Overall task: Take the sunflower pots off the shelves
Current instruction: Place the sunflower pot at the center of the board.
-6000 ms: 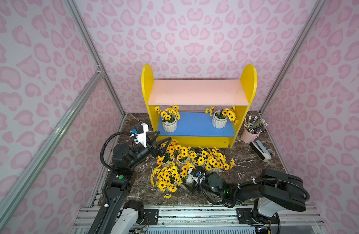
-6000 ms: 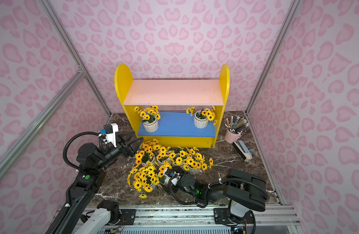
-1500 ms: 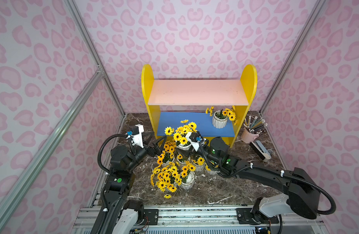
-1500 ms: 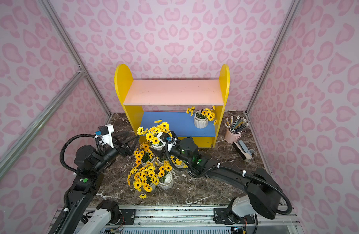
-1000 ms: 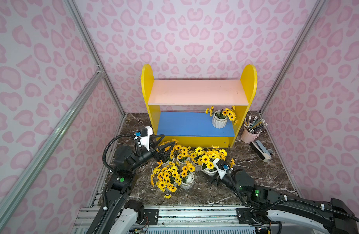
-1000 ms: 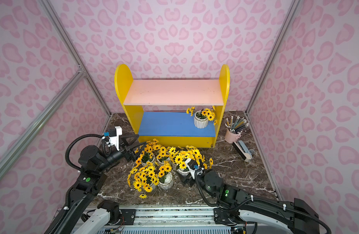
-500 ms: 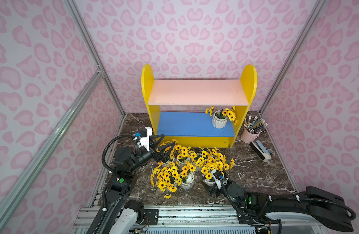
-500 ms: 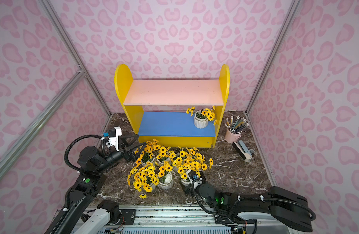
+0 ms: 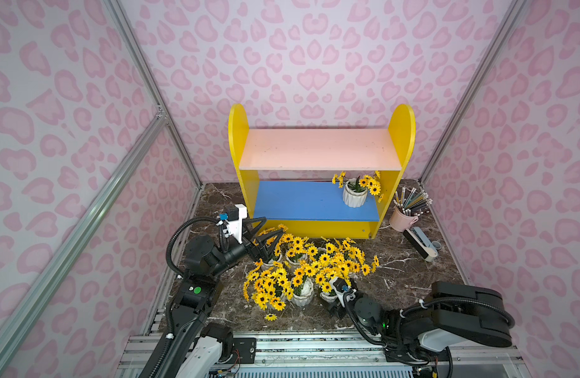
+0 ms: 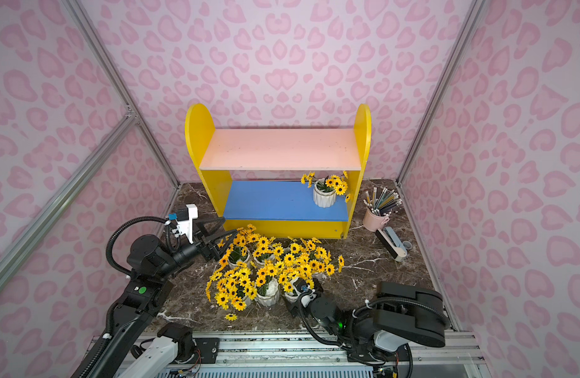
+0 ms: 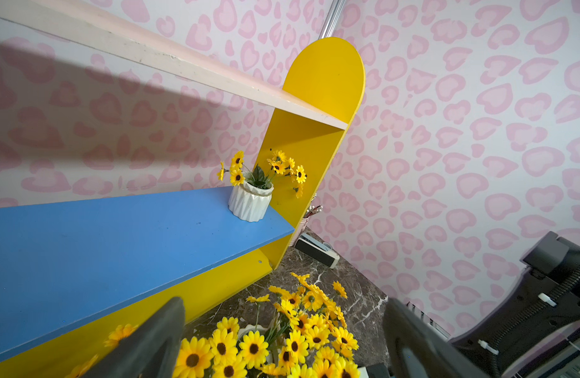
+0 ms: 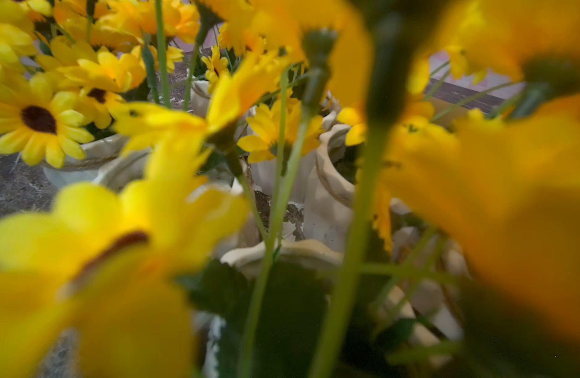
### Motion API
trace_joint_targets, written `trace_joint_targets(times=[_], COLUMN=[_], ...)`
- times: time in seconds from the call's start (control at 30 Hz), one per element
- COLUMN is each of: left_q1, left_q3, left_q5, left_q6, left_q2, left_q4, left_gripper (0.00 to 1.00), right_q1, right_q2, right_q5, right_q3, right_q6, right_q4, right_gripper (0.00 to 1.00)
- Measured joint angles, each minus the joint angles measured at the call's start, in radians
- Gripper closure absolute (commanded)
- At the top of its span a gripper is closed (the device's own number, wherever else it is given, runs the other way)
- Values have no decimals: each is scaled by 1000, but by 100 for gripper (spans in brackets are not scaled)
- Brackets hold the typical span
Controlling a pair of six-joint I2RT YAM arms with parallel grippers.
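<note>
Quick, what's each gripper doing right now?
Left gripper: open, holding nothing.
Right gripper: closed on a sunflower pot at the front of the cluster, its fingers mostly hidden.

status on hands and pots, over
Left hand open, above floor pots. Right hand at front pot, grip unclear. One sunflower pot on blue board, beside side panel.

The shelves (image 9: 402, 131) have yellow side panels, a pale pink upper board and a blue lower board. The sunflower pots (image 9: 354, 198) are white and ribbed, with yellow dark-centred flowers and green leaves. The counter (image 9: 403, 278) is dark brown marble veined white; the walls (image 9: 315, 49) carry pink blotches on paler pink.
</note>
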Motion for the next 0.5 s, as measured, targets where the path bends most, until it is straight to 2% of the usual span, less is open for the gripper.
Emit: trace_joint_targets(times=[0.5], left_q1=[0], left_q3=[0], left_q5=[-8], left_q6=[7], left_q2=[-3], left_q4=[0], left_gripper=[4], right_q1=[-2], right_q2=[277], right_q5=[-31], right_q3=[74], right_q6=[-14], right_q4=[272], right_gripper=[100])
